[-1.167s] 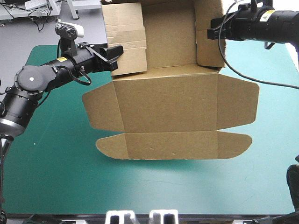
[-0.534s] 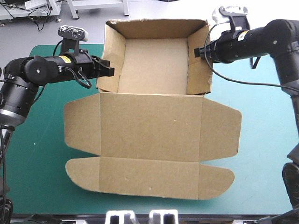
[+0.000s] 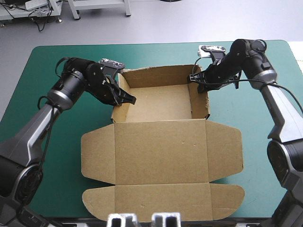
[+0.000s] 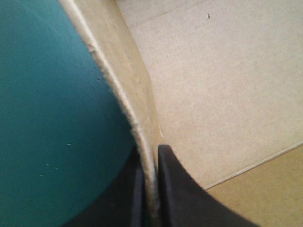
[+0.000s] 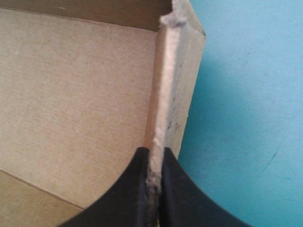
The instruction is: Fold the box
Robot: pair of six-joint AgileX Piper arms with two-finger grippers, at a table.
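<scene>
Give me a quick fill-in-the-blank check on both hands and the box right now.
The left hand is shut on the box's ____ side wall.
The right hand is shut on its ____ side wall.
The lid lies ____ on the teal-green cover, toward the table's near edge.
Missing words: left, right, flat.

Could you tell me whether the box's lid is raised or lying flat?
Flat: the box's lid lies spread on the table, flaps out; the tray walls stand upright, held by the left gripper and right gripper.
</scene>
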